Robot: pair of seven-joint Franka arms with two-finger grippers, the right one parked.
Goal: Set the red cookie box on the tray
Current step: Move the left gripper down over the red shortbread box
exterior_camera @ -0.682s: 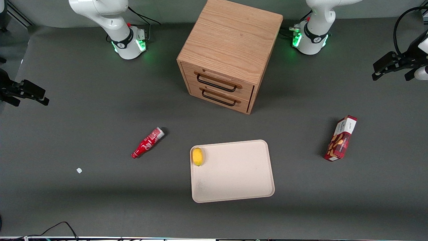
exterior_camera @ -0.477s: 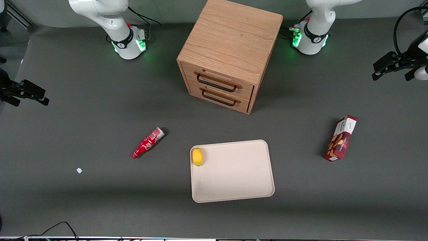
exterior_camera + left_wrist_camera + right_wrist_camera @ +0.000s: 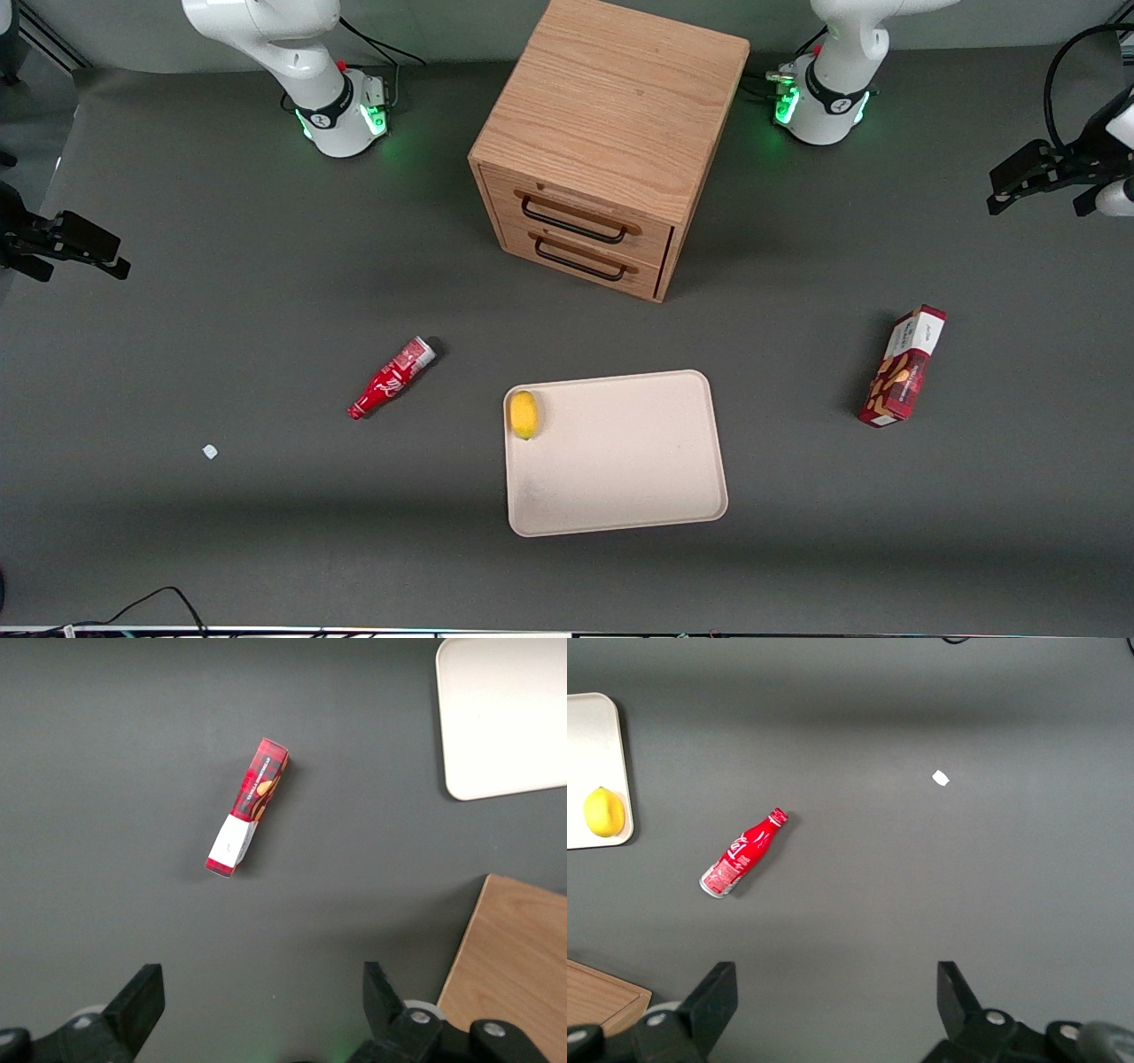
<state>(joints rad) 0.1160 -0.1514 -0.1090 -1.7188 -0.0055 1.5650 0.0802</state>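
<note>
The red cookie box [image 3: 902,366] lies flat on the grey table toward the working arm's end, well apart from the tray; it also shows in the left wrist view [image 3: 248,808] with its white end panel nearer the fingers. The cream tray [image 3: 620,478] sits mid-table, nearer the front camera than the cabinet, and one corner of it shows in the left wrist view [image 3: 505,718]. My left gripper [image 3: 1036,199] hangs high above the table's edge, farther from the front camera than the box. In the wrist view the gripper [image 3: 260,979] is open and empty.
A yellow lemon [image 3: 524,414] lies on the tray near its rim. A red soda bottle [image 3: 391,378] lies toward the parked arm's end, with a small white scrap [image 3: 210,451] near it. A wooden two-drawer cabinet [image 3: 611,133] stands at the middle back.
My left gripper has shifted very slightly. The box, tray and other things have not moved.
</note>
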